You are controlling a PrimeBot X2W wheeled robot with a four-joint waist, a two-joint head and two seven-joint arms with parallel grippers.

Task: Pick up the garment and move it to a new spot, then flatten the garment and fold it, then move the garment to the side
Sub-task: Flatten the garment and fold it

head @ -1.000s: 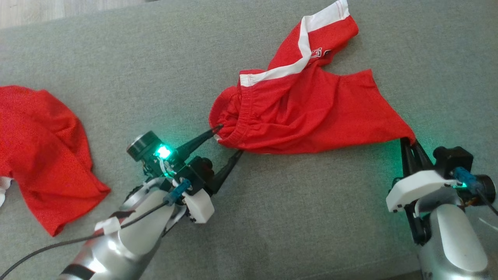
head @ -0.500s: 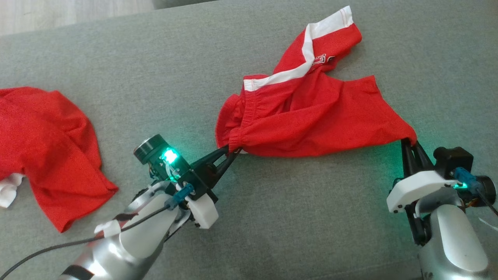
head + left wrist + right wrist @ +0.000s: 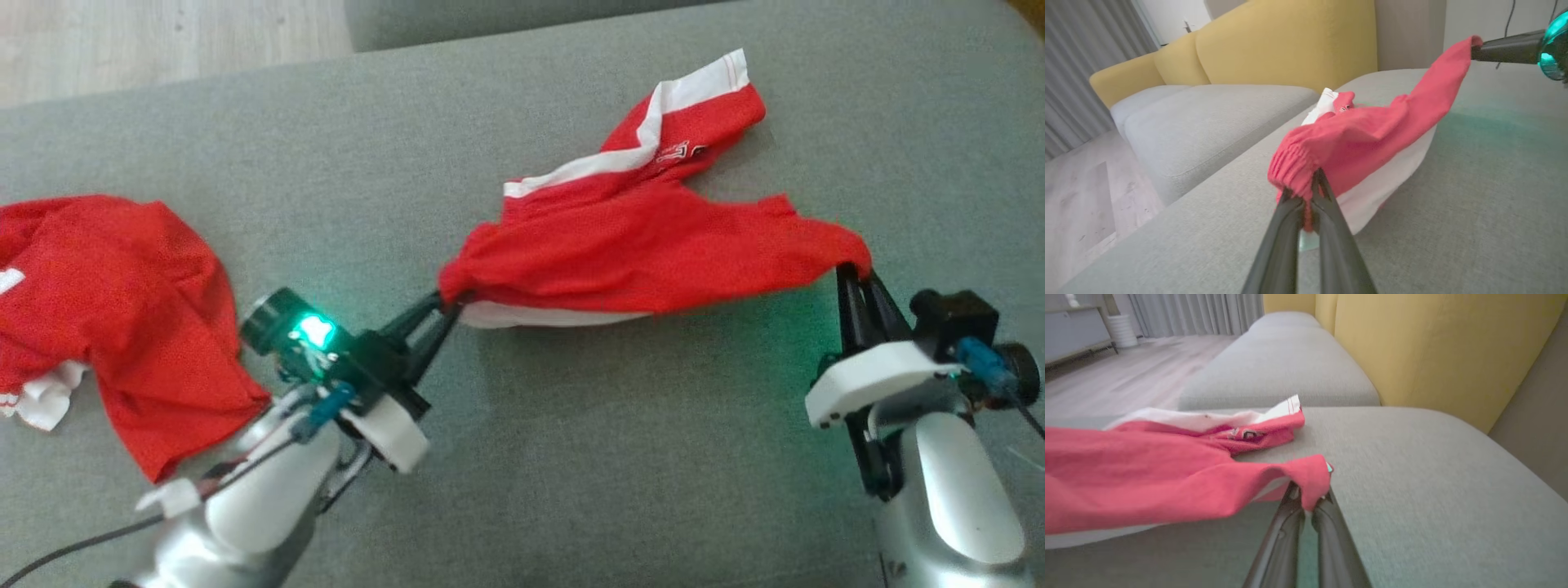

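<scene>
Two tools share one load: the left tool (image 3: 443, 305) is clenched on the elastic waistband of the red-and-white garment (image 3: 637, 253), and the right tool (image 3: 850, 273) is pinched on its opposite corner. The cloth is slung between them over the grey sofa seat (image 3: 571, 457). A second red garment (image 3: 122, 302), possibly a shirt, lies crumpled well to the left. Yellow backrests (image 3: 1290, 45) rise behind.

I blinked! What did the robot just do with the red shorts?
The left gripper shut its jaws on the waistband of the red shorts and lifted it off the grey sofa. The right gripper kept its corner; the other red garment stayed.
</scene>
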